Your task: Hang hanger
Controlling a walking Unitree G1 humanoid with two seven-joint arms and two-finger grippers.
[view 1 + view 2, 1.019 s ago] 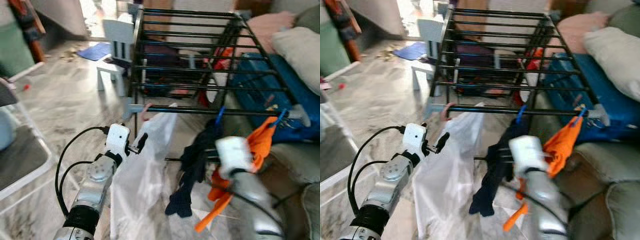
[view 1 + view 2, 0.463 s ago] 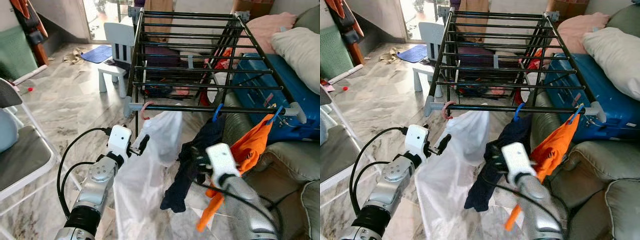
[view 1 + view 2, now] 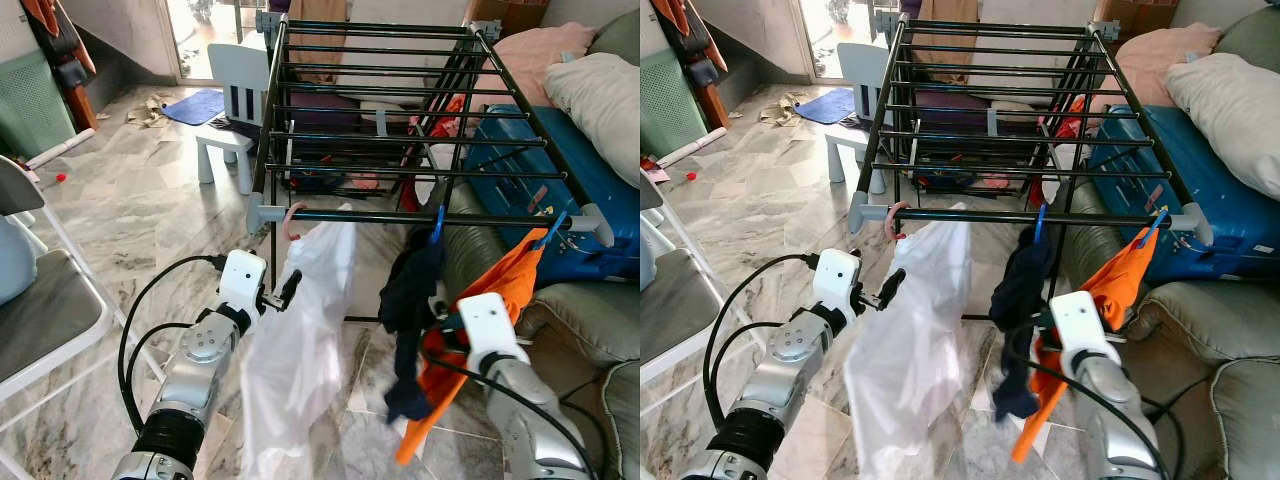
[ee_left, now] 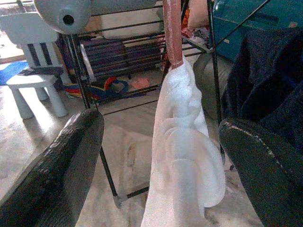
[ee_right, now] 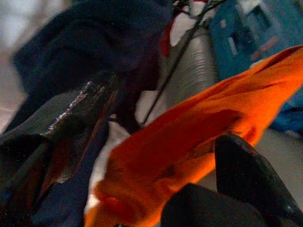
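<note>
A black drying rack [image 3: 400,110] stands ahead, its front rail [image 3: 400,216] nearest me. On that rail hang a pink hanger [image 3: 292,218] with a white garment [image 3: 300,350], a blue hanger [image 3: 437,225] with a dark navy garment [image 3: 410,300], and another blue hanger [image 3: 553,230] with an orange garment [image 3: 505,285]. My left gripper [image 3: 285,292] is open just left of the white garment [image 4: 182,151], its fingers [image 4: 57,175] wide apart. My right gripper [image 3: 443,322] is open low between the navy and orange garments, with orange cloth [image 5: 189,137] lying between its fingers [image 5: 61,127].
A white child's chair [image 3: 235,90] stands at the rack's far left. A grey folding chair [image 3: 40,320] is at my left. A blue suitcase [image 3: 560,170], pillows [image 3: 600,90] and a grey sofa [image 3: 590,310] crowd the right. Clutter lies under the rack.
My right arm has drawn back and to the right, away from the navy garment toward the orange one. The navy and white garments have swung. The left arm has hardly moved.
</note>
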